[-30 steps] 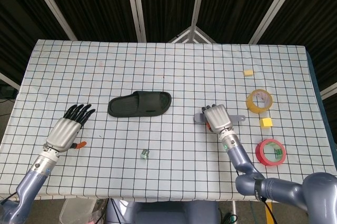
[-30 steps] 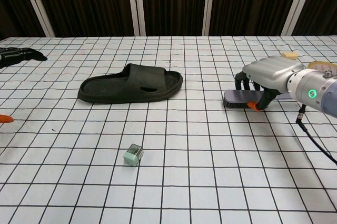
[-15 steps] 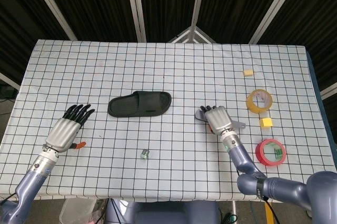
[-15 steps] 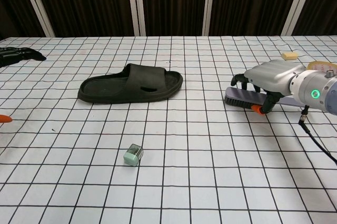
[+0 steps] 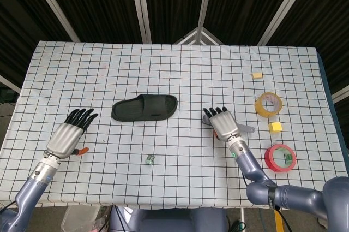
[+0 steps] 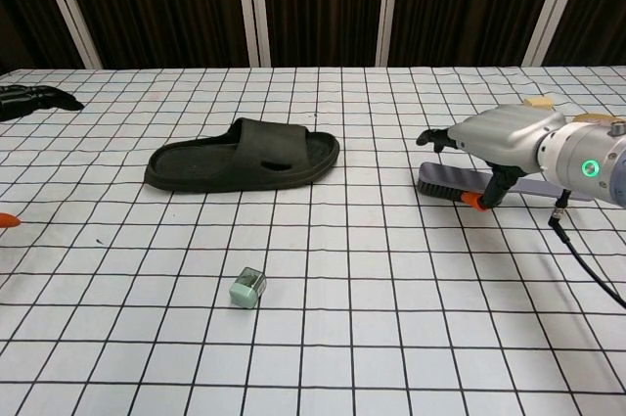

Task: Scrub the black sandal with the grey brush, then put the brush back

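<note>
On the checked worktop (image 5: 163,68), the black sandal (image 5: 145,107) lies flat on its sole left of centre, long axis running roughly left to right across the head view, the wider end toward the robot's right; which end is the toe cannot be confirmed. The grey brush (image 6: 460,185) lies flat on the worktop well to the right of the sandal, bristles down, its long axis also roughly left to right with the handle pointing away from the sandal. The right hand (image 5: 222,123) hovers directly over the brush with fingers (image 6: 435,137) spread and extended, gripping nothing. The left hand (image 5: 70,134) hovers near the left edge, fingers extended and slightly apart, empty. Judged from this layout, no scrubbing is in progress: the right hand has just let go of the brush, setting it down on the worktop.
</note>
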Motion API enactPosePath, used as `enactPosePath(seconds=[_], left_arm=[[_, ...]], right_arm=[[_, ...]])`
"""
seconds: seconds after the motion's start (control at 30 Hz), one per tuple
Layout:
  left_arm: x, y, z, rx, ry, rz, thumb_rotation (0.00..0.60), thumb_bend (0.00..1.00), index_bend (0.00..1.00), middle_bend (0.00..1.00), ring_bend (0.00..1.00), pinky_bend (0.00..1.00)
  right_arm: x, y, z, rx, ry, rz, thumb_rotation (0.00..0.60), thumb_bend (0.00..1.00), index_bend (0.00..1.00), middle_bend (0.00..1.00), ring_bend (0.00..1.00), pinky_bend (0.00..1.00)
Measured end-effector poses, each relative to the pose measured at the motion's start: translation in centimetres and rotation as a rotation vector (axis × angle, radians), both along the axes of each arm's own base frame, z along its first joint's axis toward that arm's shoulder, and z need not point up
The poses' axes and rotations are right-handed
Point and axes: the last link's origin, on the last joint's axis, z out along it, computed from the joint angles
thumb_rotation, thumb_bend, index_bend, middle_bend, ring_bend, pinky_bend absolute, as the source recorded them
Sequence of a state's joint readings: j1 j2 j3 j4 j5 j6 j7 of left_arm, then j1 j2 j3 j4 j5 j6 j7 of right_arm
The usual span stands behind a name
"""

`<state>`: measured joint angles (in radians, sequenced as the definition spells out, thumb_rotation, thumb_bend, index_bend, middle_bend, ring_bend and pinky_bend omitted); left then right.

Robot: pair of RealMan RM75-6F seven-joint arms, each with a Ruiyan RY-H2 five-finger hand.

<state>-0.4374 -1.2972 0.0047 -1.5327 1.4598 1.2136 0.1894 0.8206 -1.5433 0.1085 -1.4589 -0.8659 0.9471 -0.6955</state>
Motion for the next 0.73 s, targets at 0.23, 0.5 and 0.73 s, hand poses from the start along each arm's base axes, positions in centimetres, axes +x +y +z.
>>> enactPosePath(seconds=[0.23,0.5,0.73], left_arm=[[-1.3,-2.2,1.6,0.062,-0.022,0.019,0.6,0.14,0.0,0.0,0.0,0.02],[-5.6,-7.2,4.3,0.229,0.0,0.14,0.6,0.12,0.0,0.0,0.0,0.02],[-5.4,-8.9,5.3,0.301,0.003,0.109,0.6,0.12,0.0,0.0,0.0,0.02]], right_arm=[[1.2,1.9,3.1,-0.077,-0.124,0.04,0.6,0.47,0.0,0.07,0.02,0.03],[-5.3,9.0,10.9,-0.338,-0.13,-0.028,0.6,0.47,0.0,0.0,0.0,0.0],[-12.1,17.3,15.4,-0.512,-0.181,-0.233,0.6,0.47,0.0,0.0,0.0,0.0]])
